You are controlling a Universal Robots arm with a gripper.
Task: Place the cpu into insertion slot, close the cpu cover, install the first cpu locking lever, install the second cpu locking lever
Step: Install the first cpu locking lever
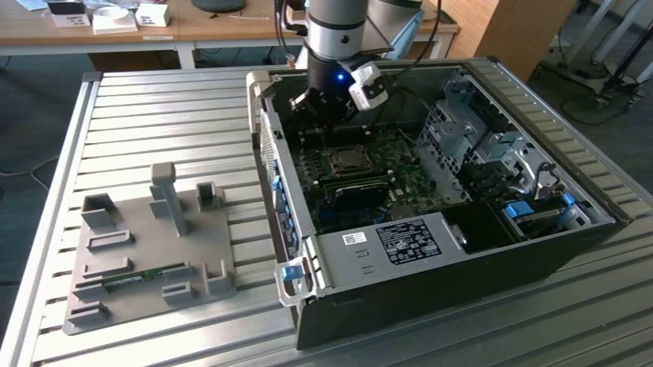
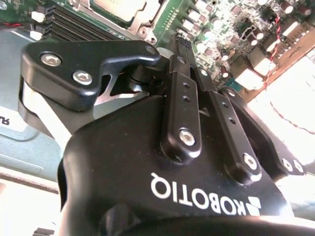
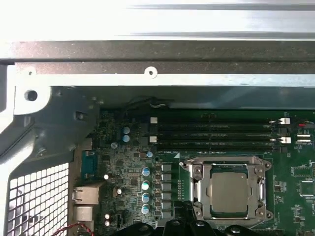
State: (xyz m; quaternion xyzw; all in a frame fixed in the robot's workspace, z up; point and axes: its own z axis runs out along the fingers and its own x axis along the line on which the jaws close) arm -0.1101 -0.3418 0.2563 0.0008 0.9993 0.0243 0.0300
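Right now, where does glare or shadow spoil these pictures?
First wrist view: glare bleaches the metal rim of the computer case white, while the circuit board is evenly lit. Second wrist view: a pale patch beside the circuit board is washed out. Exterior view: inside the computer case it is dim, and a blue light glows on the arm.

Silvery cpu [image 3: 229, 194], green motherboard [image 3: 295, 172]

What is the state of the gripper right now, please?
Gripper: looks closed, holding nothing; the cpu sits apart from it, on the motherboard.
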